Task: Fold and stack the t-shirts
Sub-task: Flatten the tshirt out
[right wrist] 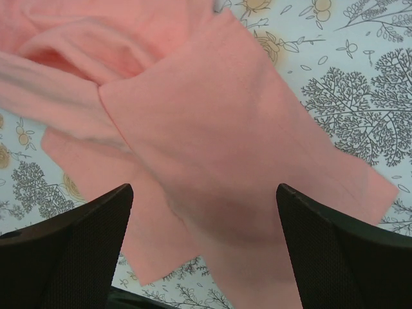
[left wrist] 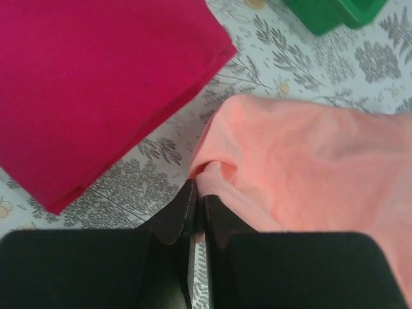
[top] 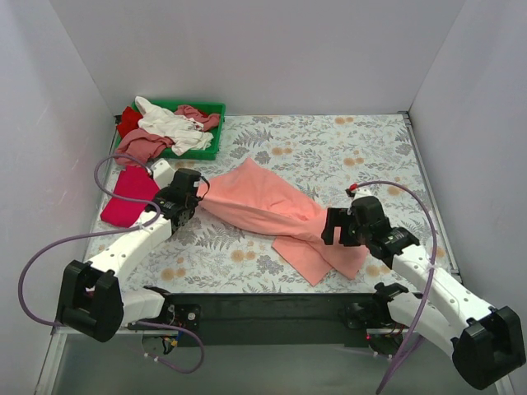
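Note:
A large salmon-pink t-shirt [top: 272, 210] lies stretched across the table from left to lower right. My left gripper [top: 196, 191] is shut on its left edge; the left wrist view shows the cloth [left wrist: 302, 167] pinched between the black fingers [left wrist: 183, 215]. My right gripper [top: 338, 228] is open and hovers over the shirt's right end [right wrist: 212, 148], its fingers [right wrist: 84, 238] wide apart and empty. A folded magenta-red t-shirt [top: 129, 196] lies at the left, also in the left wrist view [left wrist: 90, 90]. Several white, dusty-rose and red tees [top: 169, 127] are heaped at the back left.
The green plastic tray [top: 212, 107] holds the heap at the back left; its corner shows in the left wrist view [left wrist: 335, 13]. White walls enclose the floral-patterned table [top: 346, 156]. Purple cables loop beside both arms.

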Tool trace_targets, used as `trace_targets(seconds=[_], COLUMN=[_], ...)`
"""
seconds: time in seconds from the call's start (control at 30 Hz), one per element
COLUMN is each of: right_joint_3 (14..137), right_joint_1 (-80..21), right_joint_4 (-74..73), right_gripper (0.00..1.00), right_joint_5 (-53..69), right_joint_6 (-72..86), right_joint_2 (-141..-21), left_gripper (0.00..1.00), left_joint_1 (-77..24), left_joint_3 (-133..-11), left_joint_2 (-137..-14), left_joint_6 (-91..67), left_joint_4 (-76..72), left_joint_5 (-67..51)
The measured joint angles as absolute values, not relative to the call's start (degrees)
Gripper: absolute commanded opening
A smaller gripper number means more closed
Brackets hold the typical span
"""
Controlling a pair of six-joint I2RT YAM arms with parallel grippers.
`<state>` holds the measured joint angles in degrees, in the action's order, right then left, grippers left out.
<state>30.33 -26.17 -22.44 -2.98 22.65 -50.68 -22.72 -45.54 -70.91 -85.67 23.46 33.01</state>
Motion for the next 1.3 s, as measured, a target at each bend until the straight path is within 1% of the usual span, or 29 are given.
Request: trace_targets(seconds=[0.13, 0.3, 0.4, 0.43, 0.47, 0.5, 0.53, 0.57, 0.63, 0.67, 0.7, 0.77, 0.8, 0.87, 1.0, 1.07, 1.1, 1.17, 1.2, 1.23, 1.27, 1.3], right_joint_3=[30.5, 30.5, 30.5, 30.5, 30.5, 30.5, 30.5, 30.2, 29.6, 29.0, 28.7, 28.0, 27.7, 27.1, 26.2, 26.0, 25.8, 25.2, 24.9, 24.6, 24.6, 24.6], right_joint_1=[-27.5, -27.2, -24.1, -22.0, -20.0, -17.3, -14.8, -12.7, -9.5, -8.8, -8.5, -8.3, -8.3, -8.3, -8.3, -8.3, -8.3, -8.3, -8.3, -8.3, -8.3, -8.3], right_joint_4=[-26.2, -30.5, -32.3, -32.5, -32.6, -32.7, -32.7, -32.4, -31.8, -31.1, -30.7, -29.6, -28.7, -26.7, -23.6, -22.3, -21.3, -19.7, -18.9, -18.4, -18.0, -17.8], right_gripper=[0.98, 0.98, 0.98, 0.96, 0.94, 0.88, 0.85, 0.78, 0.73, 0.71, 0.65, 0.61, 0.56, 0.54, 0.45, 0.44, 0.36, 0.25, 0.14, 0.10, 0.02, 0.01], right_joint_5=[-8.1, -15.8, -18.3, -18.0, -17.9, -17.4, -16.7, -15.8, -14.2, -13.0, -11.8, -10.1, -9.3, -8.0, -5.5, -4.7, -4.2, -3.4, -3.1, -2.7, -2.5, -2.6], right_joint_6=[25.5, 28.8, 30.3, 30.5, 30.4, 30.4, 30.4, 30.0, 29.8, 29.5, 29.4, 29.2, 29.1, 28.8, 28.1, 28.1, 28.1, 28.0, 28.0, 27.8, 27.9, 27.6], right_joint_2=[-48.5, -44.3, -45.6, -46.7, -47.9, -49.5, -50.8, -52.3, -53.5, -54.0, -54.5, -55.5, -56.1, -57.1, -59.4, -59.9, -60.1, -60.1, -60.1, -60.1, -60.1, -60.0], left_gripper=[0.00, 0.00, 0.00, 0.00, 0.00, 0.00, 0.00, 0.00, 0.00, 0.00, 0.00, 0.00, 0.00, 0.00, 0.00, 0.00, 0.00, 0.00, 0.00, 0.00, 0.00, 0.00], left_joint_1=[-20.3, -19.6, -19.6, -19.6, -19.6, -19.6, -19.6, -19.6, -19.6, -19.6, -19.6, -19.6, -19.6, -19.6, -19.6, -19.6, -19.6, -19.6, -19.6, -19.6, -19.6, -19.6], left_joint_3=[-43.6, -42.6, -42.4, -42.3, -42.0, -41.8, -41.6, -41.6, -41.6, -41.6, -41.6, -41.6, -41.6, -41.4, -40.9, -40.8, -40.8, -40.8, -40.8, -40.8, -40.8, -40.8], left_joint_2=[-70.0, -70.0, -69.9, -69.8, -69.6, -69.5, -69.5, -69.5, -69.5, -69.5, -69.5, -69.5, -69.5, -69.5, -69.4, -69.3, -69.2, -68.9, -68.6, -68.4, -68.2, -68.0], left_joint_6=[-87.0, -87.4, -87.3, -87.2, -87.0, -86.8, -86.7, -86.5, -86.1, -85.9, -85.8, -85.7, -85.6, -85.4, -85.3, -85.2, -85.2, -85.1, -85.1, -85.1, -85.1, -85.1], left_joint_4=[24.0, 24.4, 24.1, 23.9, 23.5, 23.4, 23.3, 23.1, 22.4, 22.0, 21.8, 21.7, 21.7, 21.3, 20.9, 20.9, 20.9, 20.9, 20.9, 20.9, 20.9, 20.9], left_joint_5=[34.7, 34.8, 34.5, 34.3, 34.0, 33.6, 33.3, 32.9, 32.2, 32.0, 31.8, 31.4, 31.2, 30.7, 30.3, 30.2, 30.1, 30.0, 29.9, 29.9, 29.8, 29.7])
